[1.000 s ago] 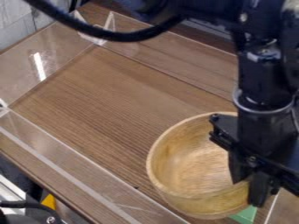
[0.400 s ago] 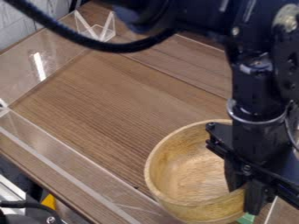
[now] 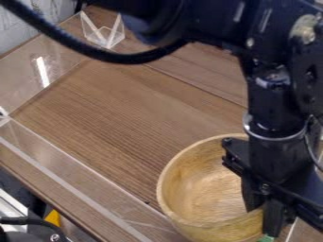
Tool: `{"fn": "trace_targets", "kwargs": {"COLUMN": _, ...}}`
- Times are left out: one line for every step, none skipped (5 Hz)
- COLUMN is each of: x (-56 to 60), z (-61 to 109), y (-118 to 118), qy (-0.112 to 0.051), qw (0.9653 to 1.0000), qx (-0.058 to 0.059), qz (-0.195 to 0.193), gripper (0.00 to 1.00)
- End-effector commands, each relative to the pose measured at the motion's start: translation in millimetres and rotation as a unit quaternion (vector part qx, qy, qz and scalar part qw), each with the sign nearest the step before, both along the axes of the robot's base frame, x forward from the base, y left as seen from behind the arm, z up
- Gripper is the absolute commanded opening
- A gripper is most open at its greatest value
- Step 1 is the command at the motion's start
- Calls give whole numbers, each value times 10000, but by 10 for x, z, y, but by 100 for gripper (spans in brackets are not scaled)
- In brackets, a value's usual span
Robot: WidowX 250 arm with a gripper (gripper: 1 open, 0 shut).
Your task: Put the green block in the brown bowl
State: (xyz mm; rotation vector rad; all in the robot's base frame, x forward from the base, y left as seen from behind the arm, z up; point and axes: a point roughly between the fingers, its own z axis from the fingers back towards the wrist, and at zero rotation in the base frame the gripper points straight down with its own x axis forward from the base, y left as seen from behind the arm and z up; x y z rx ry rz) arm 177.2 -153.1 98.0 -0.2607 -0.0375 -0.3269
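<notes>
Here, plainly, by label:

Arm: black, bulky, fills the right side and top of the view; upper links blurred and cut off by the top edge.
Pincer (image 3: 273, 225): low at the right edge, over the right part of the bowl; fingers drawn together; lower tips run out near the bottom edge, so hard to make out.
Green block (image 3: 270, 233): only a thin mint-green sliver visible at the pincer tips, near the bottom right; not pinched between the fingers, and mostly hidden by the black hardware; true shape and tilt not readable.
Brown bowl (image 3: 177, 170): light wooden, thick rim, grain visible inside; sits at the lower right of the counter; right half covered by the arm, lower edge close to the frame's bottom.
Block relative to bowl: at the bowl's near right rim; outside the bowl.
Counter (image 3: 113, 113): brown wood-grain surface, bare across the left and middle.
Clear wall (image 3: 51, 142): transparent panels edging the counter at left and front, with bright glare streaks.
Bottom left corner: dark parts and a yellow spot, too cropped to identify.
</notes>
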Motion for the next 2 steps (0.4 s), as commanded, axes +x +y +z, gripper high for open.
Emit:
{"fn": "trace_targets", "kwargs": {"x": 42, "z": 52, "y": -19, "qy": -95, "qw": 9999, "qx": -107, "qz": 54, "gripper": 0}}
{"fn": "trace_targets", "kwargs": {"x": 36, "z": 33, "y": -9, "qy": -51, "qw": 9999, "qx": -117, "qz": 73, "gripper": 0}}
